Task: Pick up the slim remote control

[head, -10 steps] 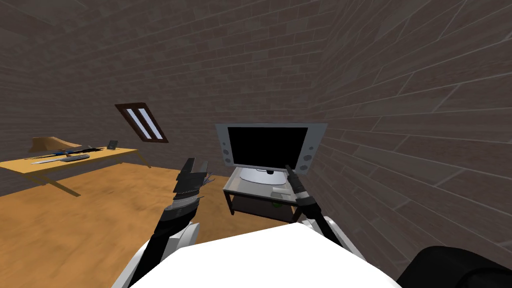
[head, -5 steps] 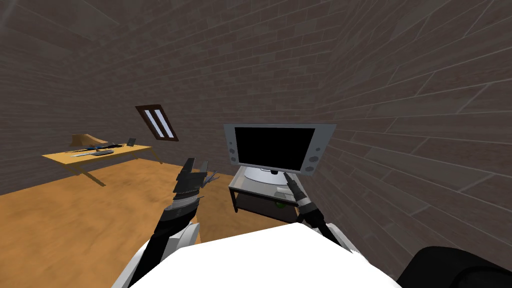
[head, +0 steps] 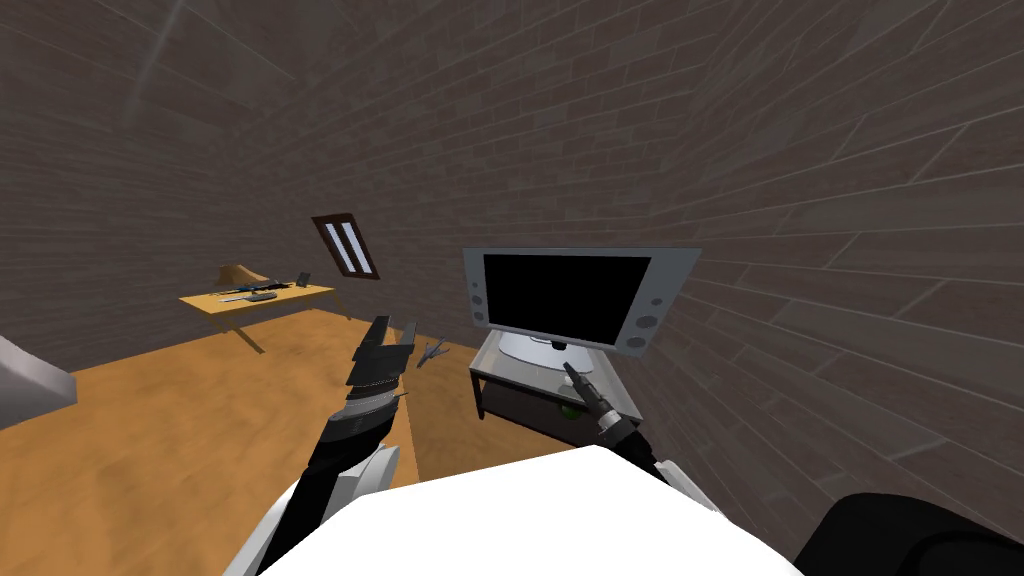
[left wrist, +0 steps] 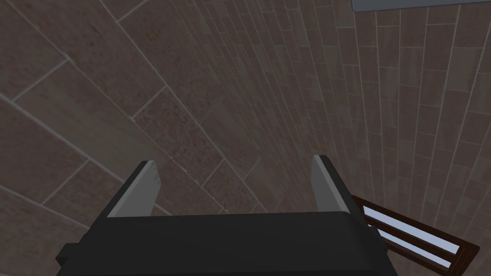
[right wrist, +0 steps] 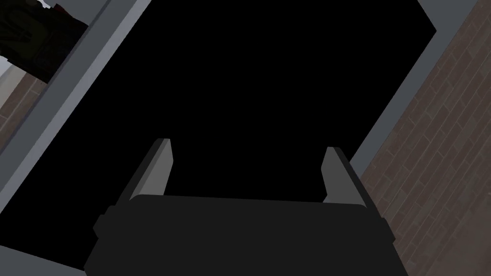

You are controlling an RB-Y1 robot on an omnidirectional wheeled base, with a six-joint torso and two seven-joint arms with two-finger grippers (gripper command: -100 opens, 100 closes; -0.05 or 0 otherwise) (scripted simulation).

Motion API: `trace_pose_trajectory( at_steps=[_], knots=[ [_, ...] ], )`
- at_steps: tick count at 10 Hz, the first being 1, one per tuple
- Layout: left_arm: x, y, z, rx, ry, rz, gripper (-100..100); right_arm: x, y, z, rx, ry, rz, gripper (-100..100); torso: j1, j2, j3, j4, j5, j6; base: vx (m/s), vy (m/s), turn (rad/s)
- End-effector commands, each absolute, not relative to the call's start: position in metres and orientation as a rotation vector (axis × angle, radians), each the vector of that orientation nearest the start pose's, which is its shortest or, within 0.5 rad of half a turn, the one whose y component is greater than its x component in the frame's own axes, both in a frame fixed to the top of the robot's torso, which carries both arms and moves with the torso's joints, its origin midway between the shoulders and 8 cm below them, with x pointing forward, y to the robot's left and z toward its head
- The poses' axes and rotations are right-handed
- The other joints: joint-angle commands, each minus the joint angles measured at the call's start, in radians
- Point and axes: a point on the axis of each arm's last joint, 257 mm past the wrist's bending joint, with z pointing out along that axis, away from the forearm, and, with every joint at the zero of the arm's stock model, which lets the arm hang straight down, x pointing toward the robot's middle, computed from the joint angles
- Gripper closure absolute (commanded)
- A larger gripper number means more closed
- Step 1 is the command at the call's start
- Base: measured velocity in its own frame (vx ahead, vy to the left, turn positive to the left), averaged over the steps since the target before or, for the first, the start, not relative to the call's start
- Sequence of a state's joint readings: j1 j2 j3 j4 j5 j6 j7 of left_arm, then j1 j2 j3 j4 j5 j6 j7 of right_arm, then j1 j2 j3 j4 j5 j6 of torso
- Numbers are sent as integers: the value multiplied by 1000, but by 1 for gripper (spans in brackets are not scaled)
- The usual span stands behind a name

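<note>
On the low TV stand (head: 497, 368), under the television (head: 565, 298), a pale sliver that I take for the slim remote control (head: 583, 370) lies just beside the right gripper (head: 567, 368); its long axis is too small to read. That gripper's 2 fingers (right wrist: 160, 165) stand apart, empty, aimed at the black screen (right wrist: 249, 72), so the remote sits below its line. Left gripper (head: 388, 330), also spread and empty, hangs farther off; the right arm is nearer.

The walls (head: 700, 120) were dull brown-grey in a brick pattern. The floor (head: 200, 430) was orange-brown wood grain, the table (head: 300, 294) pale yellow. The television (head: 567, 300) had a black screen in a grey frame. The left gripper (left wrist: 235, 160) was light grey on black.
</note>
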State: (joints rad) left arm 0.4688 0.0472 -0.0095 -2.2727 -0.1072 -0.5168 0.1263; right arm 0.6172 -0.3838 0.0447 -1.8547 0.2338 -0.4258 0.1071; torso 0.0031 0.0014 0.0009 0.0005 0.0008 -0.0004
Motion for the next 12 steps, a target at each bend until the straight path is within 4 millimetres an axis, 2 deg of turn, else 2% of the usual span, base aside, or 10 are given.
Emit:
trace_pose_trajectory(
  at_steps=[1,2,3,5,6,7,9,10,11,12],
  knots=[
    [348,254,32,-576,662,-1383,0,338,-300,-272,567,1562,807,-100,0,0,0,0,0,0,-9,51,109],
    [347,254,32,-576,662,-1383,0,324,-304,-303,540,1658,760,-100,-1,0,0,0,0,1,-16,63,206],
    [348,254,32,-576,662,-1383,0,324,-304,-303,540,1658,760,-100,0,1,0,0,0,0,-15,51,97],
    [348,254,32,-576,662,-1383,0,307,-309,-335,506,1756,714,-100,0,0,0,0,0,0,-3,52,157],
    [347,254,32,-576,662,-1382,0,291,-312,-360,460,1845,675,-100,-1,0,0,0,0,1,3,54,189],
    [348,254,32,-576,662,-1383,0,289,-315,-365,468,1854,668,-100,-1,0,0,0,0,0,3,40,119],
    [348,254,32,-576,662,-1383,0,267,-323,-394,424,1952,622,-100,-1,0,0,0,0,0,1,41,182],
    [347,254,32,-576,662,-1382,0,248,-328,-416,368,2039,584,-100,-2,0,0,0,0,1,5,43,202],
    [348,254,32,-576,662,-1383,0,244,-332,-421,375,2050,576,-100,-2,0,0,0,0,0,7,30,128],
    [347,254,32,-576,662,-1382,0,228,-335,-437,306,2123,548,-100,-2,-1,0,0,0,1,11,31,249]
  ],
)
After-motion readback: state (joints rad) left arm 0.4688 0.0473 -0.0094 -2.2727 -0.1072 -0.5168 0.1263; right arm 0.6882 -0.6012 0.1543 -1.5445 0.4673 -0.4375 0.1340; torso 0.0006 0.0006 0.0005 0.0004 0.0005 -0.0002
